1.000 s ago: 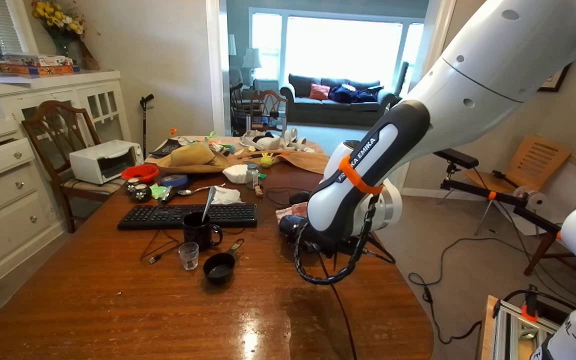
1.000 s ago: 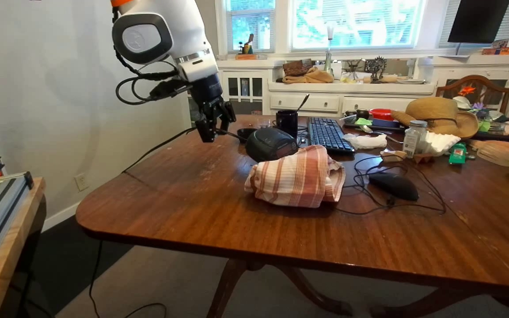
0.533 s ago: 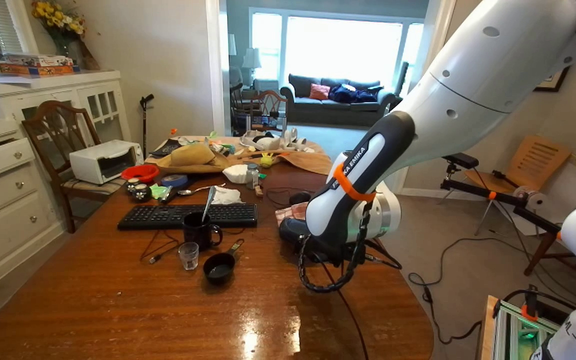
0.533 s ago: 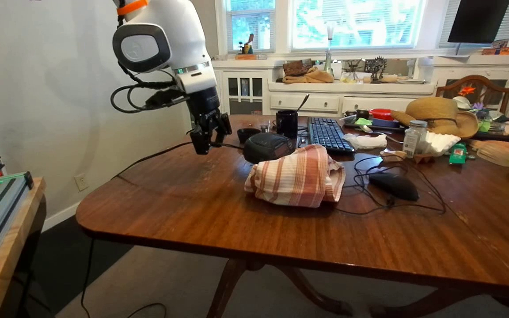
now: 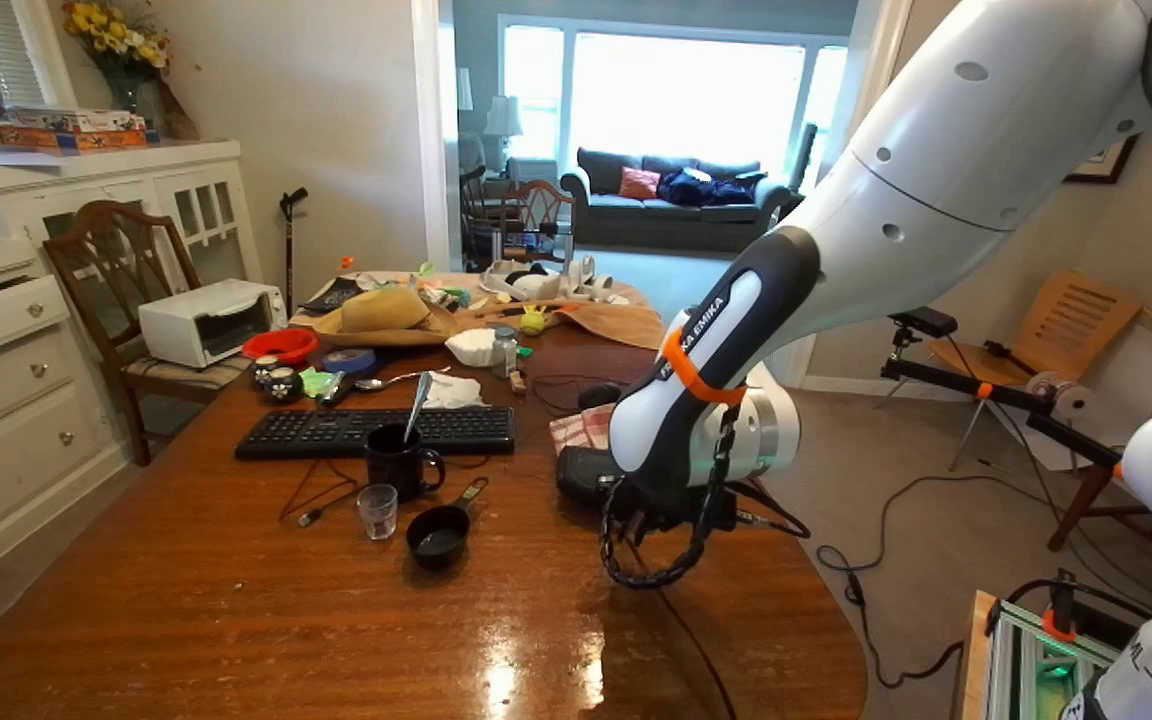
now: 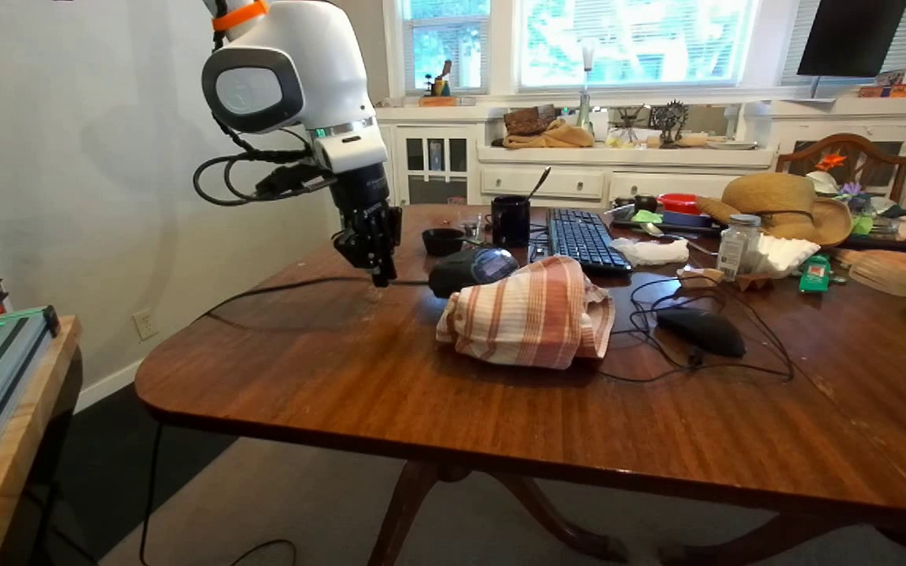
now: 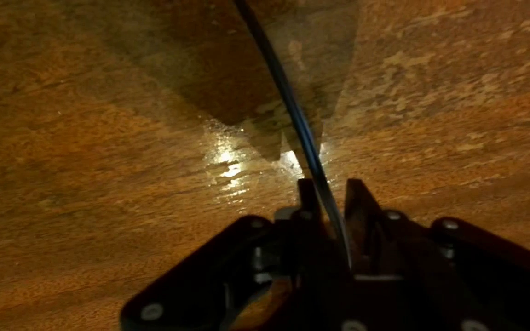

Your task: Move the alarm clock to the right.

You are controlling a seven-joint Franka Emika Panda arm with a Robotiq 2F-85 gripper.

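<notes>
The alarm clock (image 5: 584, 471) is a small black rounded block on the table, beside a striped cloth, partly hidden by the arm. It also shows in an exterior view (image 6: 470, 271), behind the cloth. It is out of the wrist view. A black cable (image 6: 303, 283) runs along the table to the clock and passes my gripper. My gripper (image 6: 382, 279) is low over the table beside the clock, not touching its body. In the wrist view my fingertips (image 7: 327, 184) stand a small gap apart, nearly closed. The cable (image 7: 292, 108) passes between them, with space beside it at the tips.
A red-striped cloth (image 6: 528, 314) lies against the clock. A black mug (image 6: 510, 220), a keyboard (image 6: 585, 240), a black measuring cup (image 5: 439, 535) and a clear glass (image 5: 377, 512) stand nearby. A computer mouse (image 6: 701, 330) with tangled cord lies beyond the cloth.
My gripper has moved down toward the table, and its fingers have opened slightly. The cable sits lower, and the clock has tipped and sunk slightly, shifting a little toward the gripper.
</notes>
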